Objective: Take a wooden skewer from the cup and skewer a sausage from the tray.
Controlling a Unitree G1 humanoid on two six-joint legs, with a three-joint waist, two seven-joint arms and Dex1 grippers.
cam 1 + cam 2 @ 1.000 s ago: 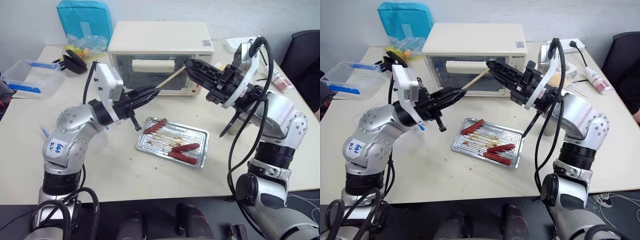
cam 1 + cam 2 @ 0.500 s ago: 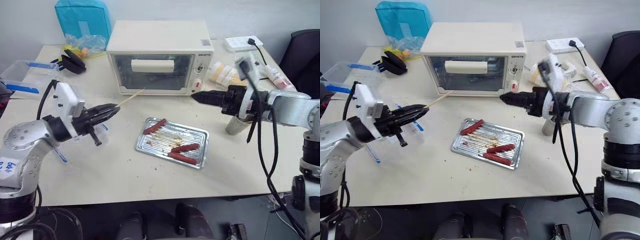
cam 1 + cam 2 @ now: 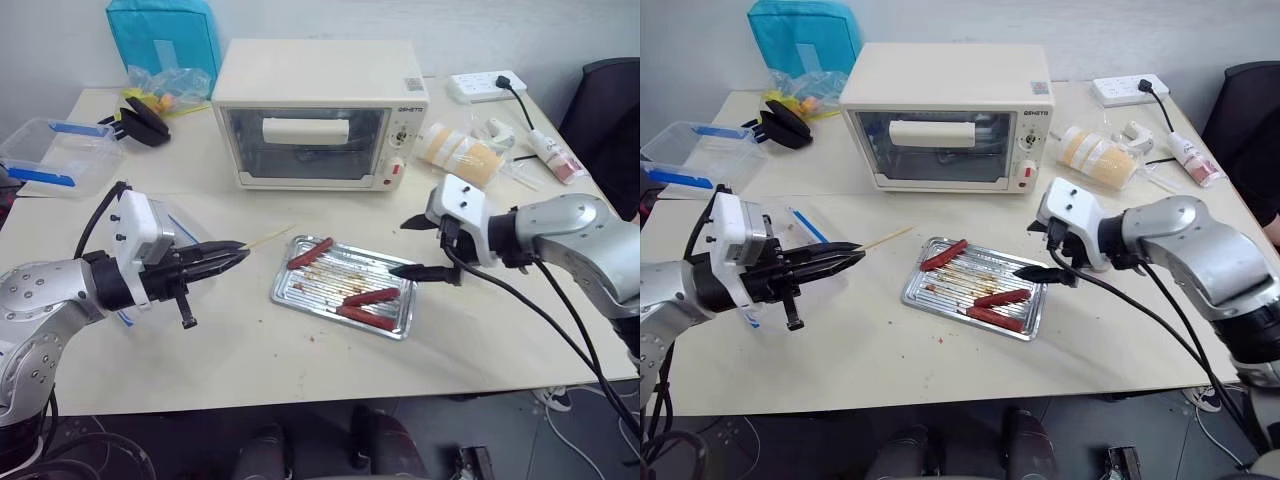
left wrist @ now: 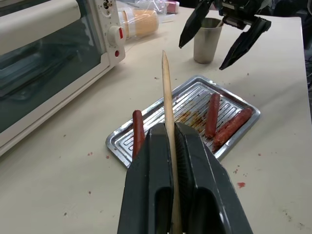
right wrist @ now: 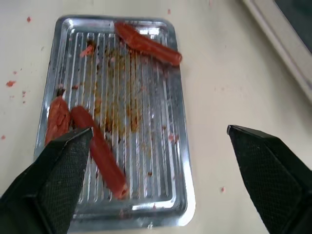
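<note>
Even, bright overhead light as I view it. Soft shadows lie under the tray (image 3: 345, 285) on the table (image 3: 250, 340). Faint glare marks the oven (image 3: 320, 110) door. The black fingers (image 5: 53, 185) nearest my right wrist camera blur slightly.

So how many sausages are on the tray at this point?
3. One sausage lies alone at the tray's end nearer the oven; the other two lie side by side at the end nearer the robot. None looks hidden.
</note>
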